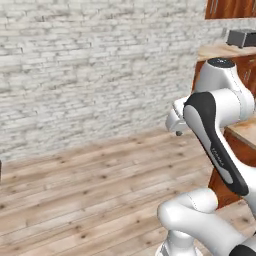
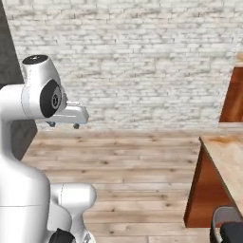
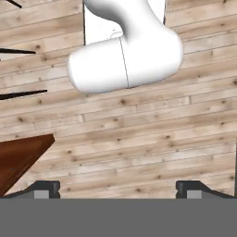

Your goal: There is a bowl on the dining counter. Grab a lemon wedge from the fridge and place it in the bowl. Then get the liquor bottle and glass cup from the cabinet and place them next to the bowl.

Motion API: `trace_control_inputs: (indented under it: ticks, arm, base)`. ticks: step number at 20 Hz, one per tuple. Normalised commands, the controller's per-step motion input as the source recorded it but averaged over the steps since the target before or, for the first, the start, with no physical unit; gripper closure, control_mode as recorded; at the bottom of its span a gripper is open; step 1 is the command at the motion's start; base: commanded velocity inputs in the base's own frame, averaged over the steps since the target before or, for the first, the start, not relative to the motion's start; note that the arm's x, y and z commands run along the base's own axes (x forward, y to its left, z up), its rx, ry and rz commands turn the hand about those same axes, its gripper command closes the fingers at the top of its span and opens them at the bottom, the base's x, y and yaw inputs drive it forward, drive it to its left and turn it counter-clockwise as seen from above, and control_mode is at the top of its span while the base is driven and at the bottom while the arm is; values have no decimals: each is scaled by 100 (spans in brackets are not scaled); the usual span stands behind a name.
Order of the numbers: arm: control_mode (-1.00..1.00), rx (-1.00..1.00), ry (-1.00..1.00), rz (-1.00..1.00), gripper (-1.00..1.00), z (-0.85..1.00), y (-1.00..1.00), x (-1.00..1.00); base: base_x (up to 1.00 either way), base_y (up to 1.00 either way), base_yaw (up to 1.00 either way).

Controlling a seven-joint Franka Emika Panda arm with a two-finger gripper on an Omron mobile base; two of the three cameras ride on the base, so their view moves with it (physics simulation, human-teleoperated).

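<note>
Pincer (image 3: 118, 187): jaws wide apart, holding nothing, facing down at wood floor (image 3: 139, 134).
Fingertips (image 3: 45, 189): two.
Counter (image 2: 228, 156): one dining counter, corner low beside pincer, nothing visible on it.

The bench (image 2: 223, 156) with its marbled top runs off the right edge of the right base view, so its far side is cut away; in the left base view the arm's white body covers most of it. A reddish wall cabinet (image 1: 231, 8) is clipped by the top edge. A dark grey box (image 1: 242, 37) on the far counter is cut by the right edge and too small to name. In the hand view a brown wooden corner (image 3: 21, 159) is cropped at the left.
</note>
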Motion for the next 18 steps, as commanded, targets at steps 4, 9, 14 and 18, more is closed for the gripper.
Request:
trace_control_inputs:
  ticks: [4,9,14,18]
  arm:
    - [100,0,0,0,-100,0,0,0]
    - [100,0,0,0,-100,0,0,0]
    - [100,0,0,0,-100,0,0,0]
    - [100,0,0,0,-100,0,0,0]
  base:
    - [100,20,8]
    - [100,15,-6]
    - [100,26,-40]
    - [100,23,-58]
